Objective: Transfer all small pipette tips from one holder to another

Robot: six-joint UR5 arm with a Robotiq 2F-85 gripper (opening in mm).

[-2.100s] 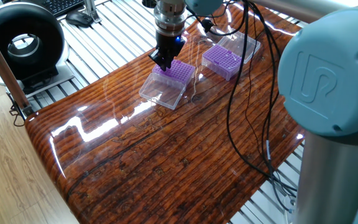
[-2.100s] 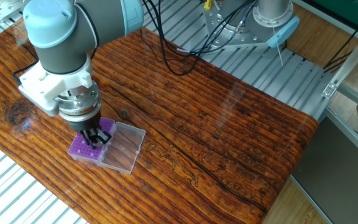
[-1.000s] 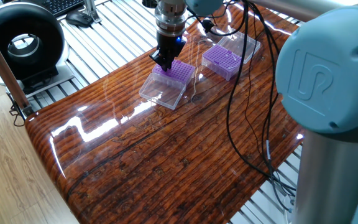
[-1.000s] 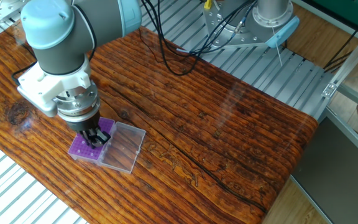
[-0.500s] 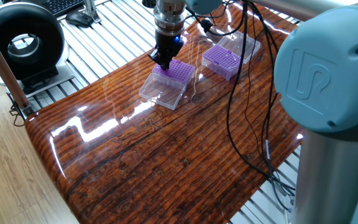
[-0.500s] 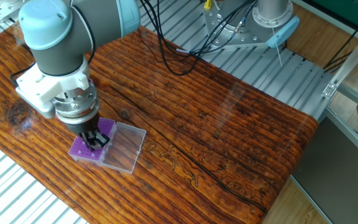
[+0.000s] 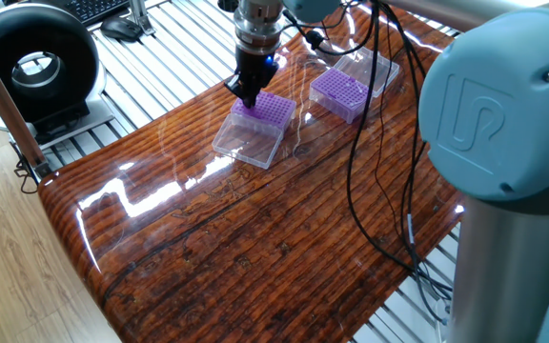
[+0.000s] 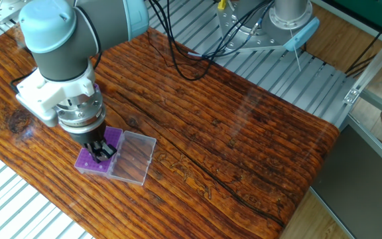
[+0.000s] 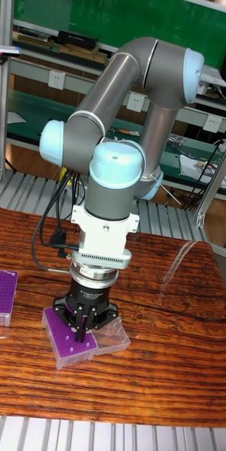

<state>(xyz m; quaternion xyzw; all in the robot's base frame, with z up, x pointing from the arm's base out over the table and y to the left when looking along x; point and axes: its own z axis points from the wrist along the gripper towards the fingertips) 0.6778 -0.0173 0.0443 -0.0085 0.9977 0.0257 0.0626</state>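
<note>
Gripper (image 9: pixel 81 329) fingers nearly together, shifted toward left end of purple box (image 9: pixel 68 337), pale tips (image 9: pixel 69 345) upright, whether pinching one unclear

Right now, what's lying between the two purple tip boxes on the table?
In one fixed view, only bare wood of the table shows between the nearer purple box, under the tool, and the farther purple box.

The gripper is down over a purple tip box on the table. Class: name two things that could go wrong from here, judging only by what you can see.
1. The gripper hangs right over the near box; a skewed move might nudge the loose box along the glossy table.
2. The box's clear lid lies open beside the fingers and might get clipped.
</note>
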